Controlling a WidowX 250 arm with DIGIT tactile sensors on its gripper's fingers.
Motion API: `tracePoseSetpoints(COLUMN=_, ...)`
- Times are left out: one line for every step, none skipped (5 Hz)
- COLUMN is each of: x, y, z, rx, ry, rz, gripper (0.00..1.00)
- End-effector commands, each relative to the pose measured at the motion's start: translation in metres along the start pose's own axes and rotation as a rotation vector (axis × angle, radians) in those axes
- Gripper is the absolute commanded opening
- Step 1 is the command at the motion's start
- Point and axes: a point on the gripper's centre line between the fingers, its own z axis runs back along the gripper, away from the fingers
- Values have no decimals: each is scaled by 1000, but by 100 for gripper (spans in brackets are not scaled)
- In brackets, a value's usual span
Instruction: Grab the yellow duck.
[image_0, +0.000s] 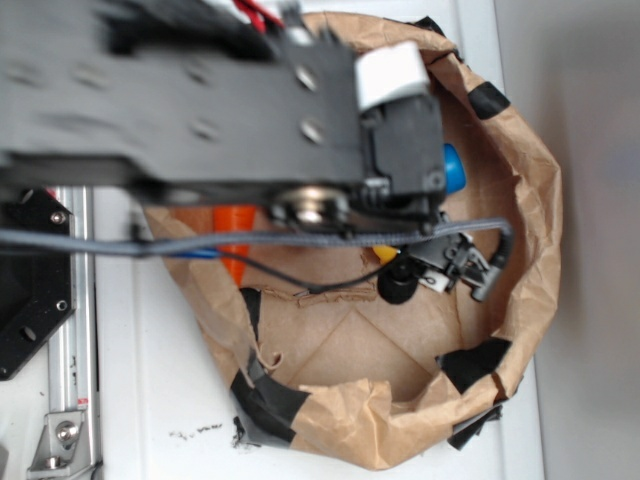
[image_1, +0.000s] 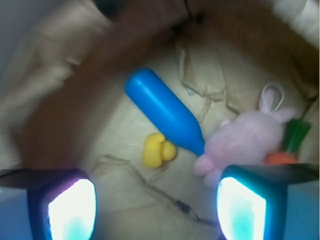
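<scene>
The yellow duck (image_1: 158, 150) lies on the floor of a brown paper bag (image_1: 60, 100), small and rounded, touching the lower side of a blue bottle (image_1: 165, 111). My gripper (image_1: 156, 212) is open and empty above the bag floor, its two pads wide apart, with the duck a little ahead of the gap. In the exterior view my gripper (image_0: 440, 270) hangs inside the bag (image_0: 520, 200) under the black arm, and only a sliver of yellow (image_0: 383, 252) shows beneath it.
A pink plush bunny (image_1: 240, 142) lies right of the duck, near my right pad. An orange carrot (image_1: 287, 150) with a green top lies beyond it; it also shows in the exterior view (image_0: 233, 235). The bag walls rise all round.
</scene>
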Motion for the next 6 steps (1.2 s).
tracePoseSetpoints(x=16, y=5, z=-31, rx=-2, ry=-68, rz=49, gripper=100)
tracePoseSetpoints(x=25, y=9, z=-54, rx=8, ry=-68, rz=70, gripper=100)
tracePoseSetpoints(x=27, y=13, z=-70, rx=68, ry=-89, rz=67, gripper=79)
tracePoseSetpoints(x=29, y=13, z=-75, rx=79, ry=-92, rz=80, gripper=0)
tracePoseSetpoints(x=27, y=8, z=-71, rx=91, ry=-116, rz=65, gripper=0)
tracePoseSetpoints(x=26, y=7, z=-69, rx=99, ry=-119, rz=60, gripper=0)
